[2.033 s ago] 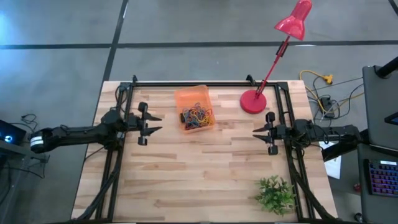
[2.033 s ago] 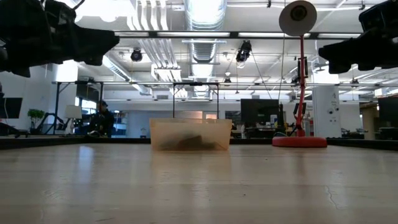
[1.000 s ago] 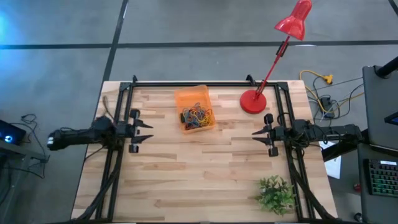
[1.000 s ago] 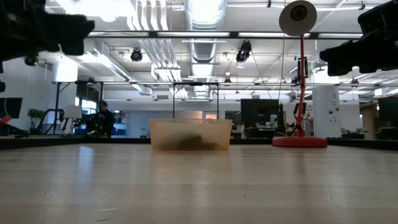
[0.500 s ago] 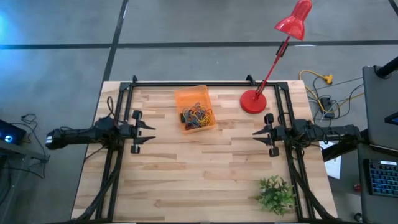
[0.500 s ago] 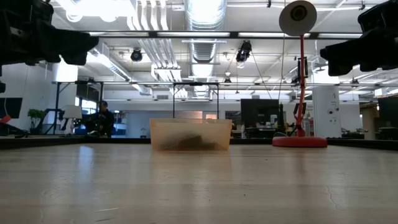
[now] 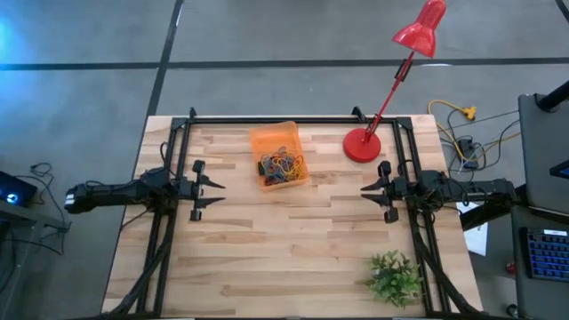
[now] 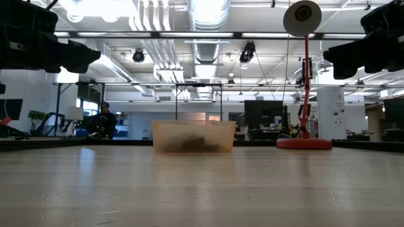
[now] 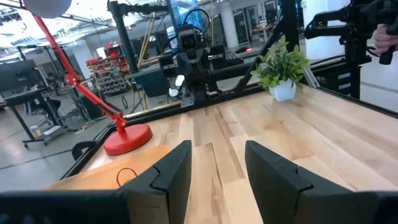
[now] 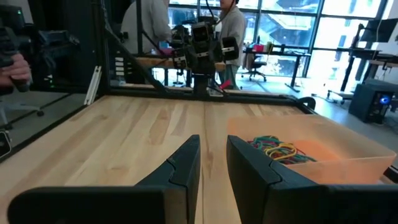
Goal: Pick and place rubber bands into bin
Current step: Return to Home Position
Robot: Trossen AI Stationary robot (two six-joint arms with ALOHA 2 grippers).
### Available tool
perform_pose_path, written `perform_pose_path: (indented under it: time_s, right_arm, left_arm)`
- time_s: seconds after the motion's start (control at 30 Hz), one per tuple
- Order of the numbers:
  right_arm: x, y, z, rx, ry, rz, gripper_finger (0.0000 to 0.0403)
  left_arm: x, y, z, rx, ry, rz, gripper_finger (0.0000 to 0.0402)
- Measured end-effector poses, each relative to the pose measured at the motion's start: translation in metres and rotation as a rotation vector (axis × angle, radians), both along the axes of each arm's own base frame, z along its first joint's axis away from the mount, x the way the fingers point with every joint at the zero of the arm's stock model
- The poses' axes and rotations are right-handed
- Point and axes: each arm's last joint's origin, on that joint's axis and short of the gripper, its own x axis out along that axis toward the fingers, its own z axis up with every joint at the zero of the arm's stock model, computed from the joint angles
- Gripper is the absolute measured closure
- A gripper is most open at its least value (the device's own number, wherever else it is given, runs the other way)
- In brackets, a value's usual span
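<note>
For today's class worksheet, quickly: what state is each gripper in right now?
Left dark two-finger gripper: open, holding nothing.
Right dark two-finger gripper: open with a narrower gap, holding nothing.

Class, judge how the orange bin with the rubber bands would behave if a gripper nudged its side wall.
The bin would probably slide, not tip: low walls, wide base, smooth wooden table. It likely weighs little: thin translucent plastic holding only a small tangle of rubber bands. The left gripper and right gripper wait open at the table's sides.
</note>
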Motion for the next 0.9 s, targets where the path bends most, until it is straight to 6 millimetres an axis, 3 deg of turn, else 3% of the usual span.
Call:
perform_pose_path:
  time_s: [0.9]
  right_arm:
    - [0.0008,0.0001,-0.001,-0.002,0.012,0.003,0.0335]
  left_arm:
    - [0.0011,0.0001,-0.0011,-0.009,0.013,0.0,0.0266]
